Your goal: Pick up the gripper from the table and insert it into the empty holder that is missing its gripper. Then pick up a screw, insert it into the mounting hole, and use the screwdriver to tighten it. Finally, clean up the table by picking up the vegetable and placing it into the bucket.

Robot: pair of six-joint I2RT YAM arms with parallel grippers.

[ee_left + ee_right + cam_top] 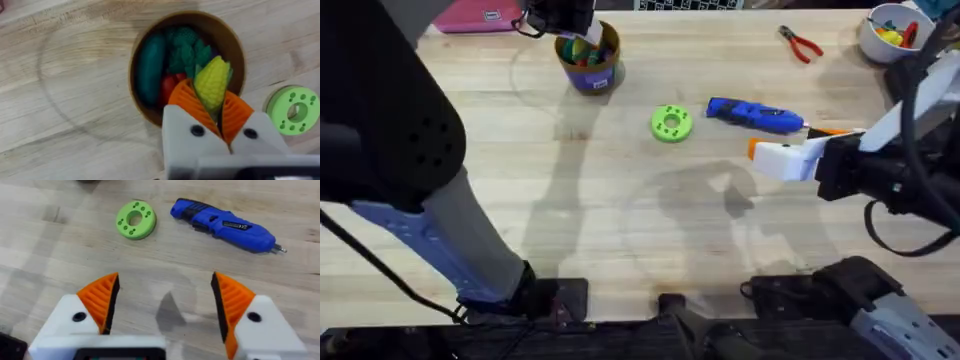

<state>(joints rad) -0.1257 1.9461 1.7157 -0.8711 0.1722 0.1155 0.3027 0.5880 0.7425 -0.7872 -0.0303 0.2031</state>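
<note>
While poised over the bucket (pixel 150 107), left hand (pixel 216 116) clenched on the vegetable (pixel 212 82); right hand (pixel 165 305) released.

Left gripper (pixel 216 117) fingers pinched together, right gripper (pixel 162 305) fingers spread wide

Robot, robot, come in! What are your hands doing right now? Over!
Left gripper shut on small yellow toy vegetable, over round tan-brown bucket. Right gripper open, above bare table. Blue pen-shaped screwdriver lying flat beside green disc. Nothing blocking.
</note>
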